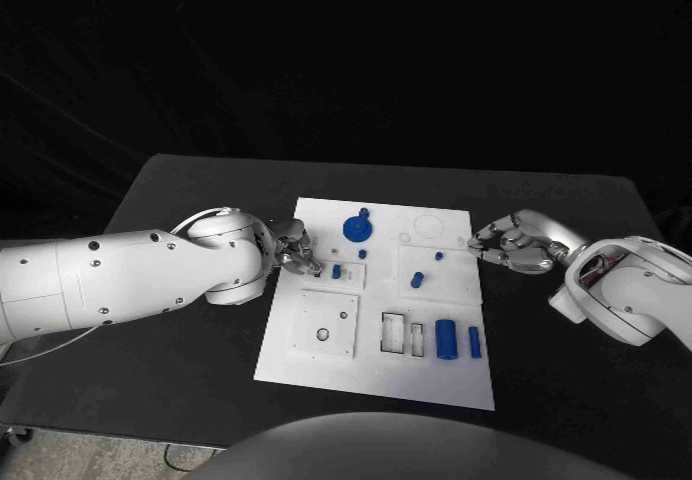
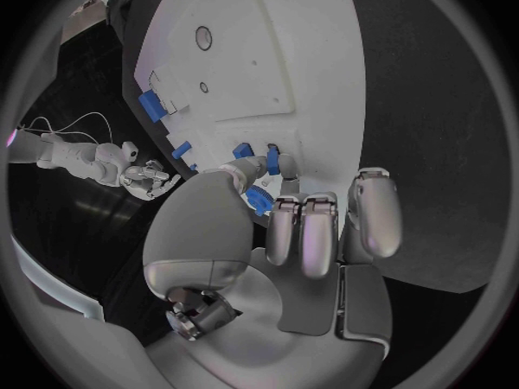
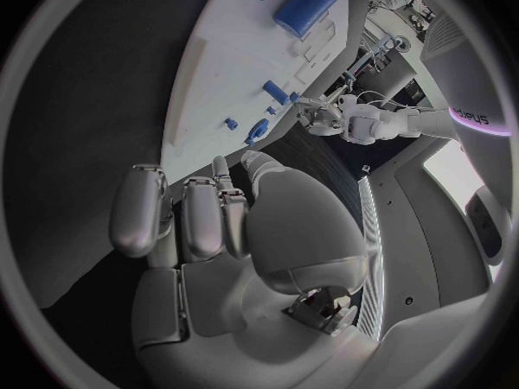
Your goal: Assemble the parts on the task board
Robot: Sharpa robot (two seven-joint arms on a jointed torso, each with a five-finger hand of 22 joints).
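left hand (image 1: 296, 250) at task board (image 1: 433, 390) left edge, fingertips on small blue peg (image 1: 338, 271), grip unclear | right hand (image 1: 512, 243) curled, empty, off board's right edge | seat peg vertical, press slowly

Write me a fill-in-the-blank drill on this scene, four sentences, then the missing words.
1. The task board is a plate of ____ colour.
2. The small parts on it, such as the large cylinder by its near edge, are ____.
3. The hand at the board's edge beside the small peg is the robot's ____ hand.
4. The right hand, fingers curled in, holds ____.

Missing words: white; blue; left; nothing
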